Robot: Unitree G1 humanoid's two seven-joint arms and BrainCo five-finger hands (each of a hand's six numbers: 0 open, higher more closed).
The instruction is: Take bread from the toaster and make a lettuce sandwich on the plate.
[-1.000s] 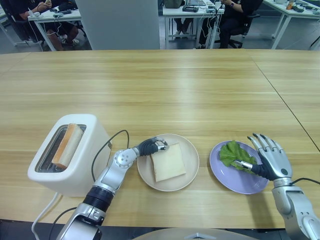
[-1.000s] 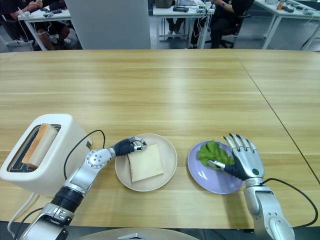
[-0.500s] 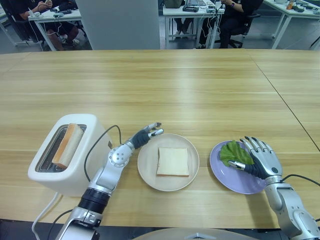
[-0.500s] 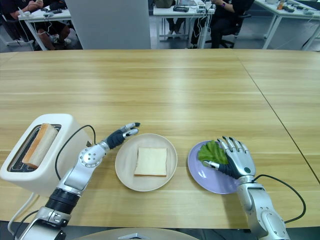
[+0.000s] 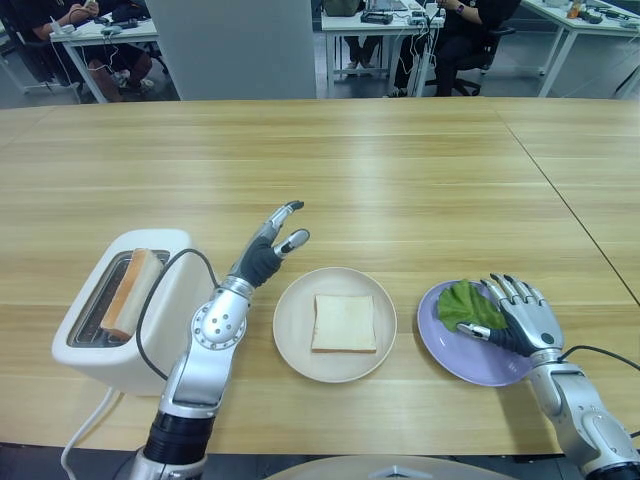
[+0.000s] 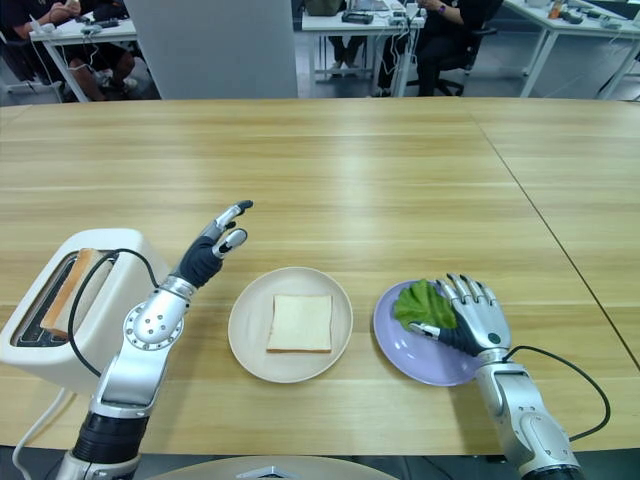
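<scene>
White toaster (image 5: 120, 310), left on the desk (image 5: 400, 180), holds one slice (image 5: 127, 292); my left hand (image 5: 268, 245) hangs beside it, fingers released, empty. Another bread slice (image 5: 344, 323) lies flat on the beige plate (image 5: 290, 320). My right hand (image 5: 522, 318) rests against the lettuce (image 5: 462, 304) on the purple plate (image 5: 450, 352), fingers spread (lettuce step, I judge). Next: pinch the leaf, carry it onto the bread.

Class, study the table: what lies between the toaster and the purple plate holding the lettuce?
A beige plate with one bread slice flat on it. The open left hand is raised between toaster and that plate. Both eye views show this.
</scene>
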